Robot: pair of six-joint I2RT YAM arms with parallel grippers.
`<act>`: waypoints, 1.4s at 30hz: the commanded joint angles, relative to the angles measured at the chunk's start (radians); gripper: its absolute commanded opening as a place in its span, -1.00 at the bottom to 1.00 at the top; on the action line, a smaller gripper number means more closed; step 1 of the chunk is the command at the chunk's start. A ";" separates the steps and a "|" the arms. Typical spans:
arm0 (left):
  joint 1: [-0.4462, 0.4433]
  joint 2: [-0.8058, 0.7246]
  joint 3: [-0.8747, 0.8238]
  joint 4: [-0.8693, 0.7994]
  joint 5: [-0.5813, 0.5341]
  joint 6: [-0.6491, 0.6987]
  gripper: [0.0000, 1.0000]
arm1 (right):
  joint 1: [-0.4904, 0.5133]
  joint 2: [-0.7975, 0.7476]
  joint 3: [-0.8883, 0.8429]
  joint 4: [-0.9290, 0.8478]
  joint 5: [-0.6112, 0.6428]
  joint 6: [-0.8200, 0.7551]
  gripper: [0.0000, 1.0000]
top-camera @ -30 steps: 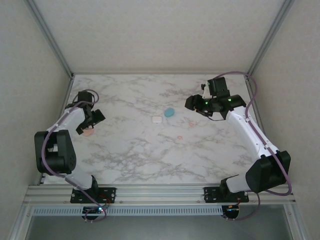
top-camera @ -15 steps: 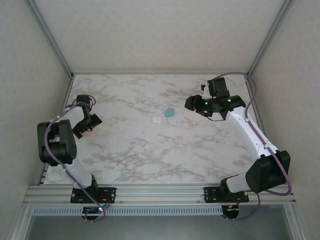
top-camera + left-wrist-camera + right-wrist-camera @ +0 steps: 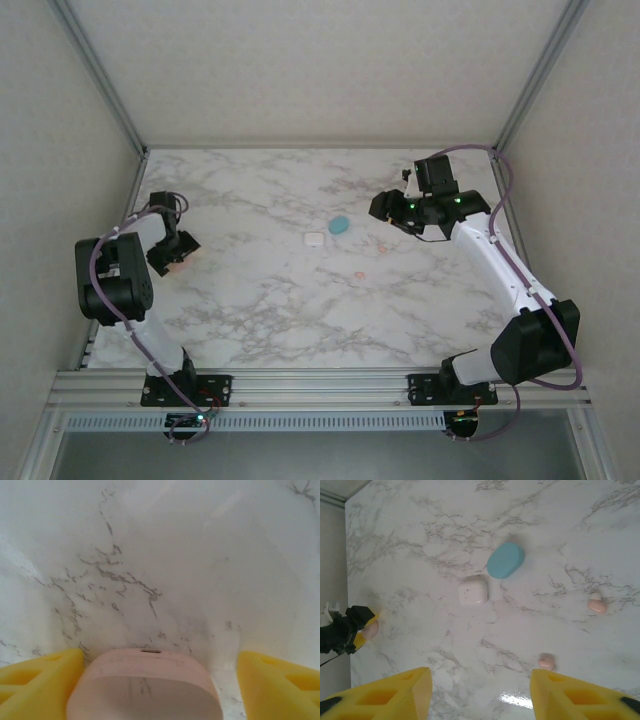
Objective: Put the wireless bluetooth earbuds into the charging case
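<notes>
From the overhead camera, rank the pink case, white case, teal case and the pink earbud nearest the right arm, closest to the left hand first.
1. Pink case, between the jaws of the left hand, far left.
2. White case, mid-table.
3. Teal case, just right of the white one.
4. Pink earbud, farthest right, by the right arm.

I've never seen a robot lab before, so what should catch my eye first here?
A pale pink pebble-shaped plastic case sits between the left gripper's yellow fingers, near the marble table's left edge. Mid-table, a teal oval case lies beside a small white case, with two tiny pinkish earbuds to their right.
</notes>
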 commanded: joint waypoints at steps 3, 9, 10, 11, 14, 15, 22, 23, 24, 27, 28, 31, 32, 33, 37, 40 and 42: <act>0.004 -0.017 -0.032 0.021 0.093 0.012 0.23 | -0.005 0.007 -0.001 0.000 -0.023 0.016 0.09; -0.047 -0.106 -0.051 -0.011 0.125 0.017 0.18 | -0.005 0.002 -0.023 -0.003 -0.008 0.004 0.09; -0.078 -0.123 -0.046 -0.027 0.119 0.018 0.19 | -0.005 0.002 -0.028 -0.006 0.000 -0.001 0.09; -0.116 -0.139 -0.040 -0.042 0.117 0.017 0.20 | -0.005 0.002 -0.031 -0.013 0.012 -0.006 0.09; -0.256 -0.172 -0.017 -0.070 0.110 -0.002 0.21 | -0.005 -0.002 -0.046 -0.023 0.037 -0.014 0.09; -0.315 -0.172 -0.008 -0.073 0.116 -0.010 0.21 | -0.004 -0.004 -0.054 -0.019 0.044 -0.014 0.09; -0.738 -0.048 0.148 -0.091 0.147 -0.037 0.23 | -0.005 -0.037 -0.126 0.009 0.097 0.005 0.09; -0.778 -0.019 0.177 -0.095 0.149 -0.026 0.24 | -0.004 -0.044 -0.137 0.017 0.103 0.010 0.09; -0.818 0.021 0.212 -0.105 0.150 -0.018 0.24 | -0.005 -0.053 -0.152 0.023 0.115 0.019 0.09; -0.885 0.093 0.263 -0.088 0.193 -0.014 0.24 | -0.005 -0.079 -0.186 0.035 0.141 0.039 0.09; -0.900 0.119 0.282 -0.088 0.202 -0.009 0.24 | -0.005 -0.089 -0.199 0.036 0.156 0.048 0.09; -0.925 0.212 0.385 -0.161 0.201 0.031 0.26 | -0.005 -0.125 -0.236 0.043 0.192 0.075 0.09; -0.930 0.239 0.414 -0.182 0.194 0.036 0.26 | -0.005 -0.137 -0.248 0.044 0.204 0.083 0.09; -0.932 0.251 0.425 -0.183 0.196 0.040 0.26 | -0.005 -0.148 -0.256 0.045 0.210 0.089 0.09; -0.934 0.280 0.454 -0.205 0.171 0.046 0.28 | -0.005 -0.187 -0.291 0.054 0.236 0.117 0.10; -0.934 0.301 0.473 -0.220 0.177 0.053 0.30 | -0.004 -0.205 -0.315 0.079 0.228 0.113 0.10; -0.934 0.303 0.476 -0.220 0.187 0.060 0.36 | -0.005 -0.211 -0.327 0.107 0.207 0.086 0.10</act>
